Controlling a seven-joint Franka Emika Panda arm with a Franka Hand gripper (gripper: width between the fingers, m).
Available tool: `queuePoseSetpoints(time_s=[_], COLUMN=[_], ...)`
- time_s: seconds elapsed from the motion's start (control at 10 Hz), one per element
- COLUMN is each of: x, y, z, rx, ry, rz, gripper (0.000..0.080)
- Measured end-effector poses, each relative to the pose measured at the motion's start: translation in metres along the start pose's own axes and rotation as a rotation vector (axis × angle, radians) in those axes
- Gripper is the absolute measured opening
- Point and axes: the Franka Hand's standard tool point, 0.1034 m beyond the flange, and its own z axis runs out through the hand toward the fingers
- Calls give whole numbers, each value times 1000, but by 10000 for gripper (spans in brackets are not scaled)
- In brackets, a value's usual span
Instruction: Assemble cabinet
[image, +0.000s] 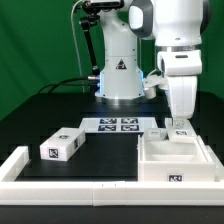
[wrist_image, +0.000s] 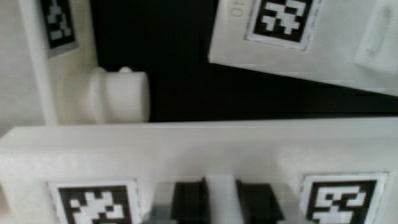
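The cabinet body (image: 150, 168), a large white open box with a tag on its front, stands at the exterior view's right. My gripper (image: 179, 122) hangs over its far rim. In the wrist view the gripper (wrist_image: 222, 200) has its black fingers (wrist_image: 189, 202) pressed on a thin white strip of a wide white part with two tags (wrist_image: 107, 150). Beyond that part are a round white peg (wrist_image: 116, 95) and another tagged white piece (wrist_image: 294, 40). A smaller white tagged block (image: 62, 145) lies on the table at the exterior view's left, apart from the gripper.
The marker board (image: 118, 125) lies flat at the middle back, in front of the robot's base (image: 118, 78). A long white border rail (image: 60, 188) runs along the front and left of the black table. A green backdrop stands behind.
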Motion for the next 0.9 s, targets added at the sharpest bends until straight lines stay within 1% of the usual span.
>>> queuePoseSetpoints(time_s=[0.1, 0.2, 0.5, 0.7, 0.9], x=[0, -1, -3, -1, -1], y=[8, 19, 45, 67, 68], z=[0, 0, 1, 0, -1], rx=[-7, -16, -33, -44, -46], ry=[5, 10, 21, 27, 27], rz=[1, 8, -1, -30, -30], gripper=[70, 70, 70, 70, 70])
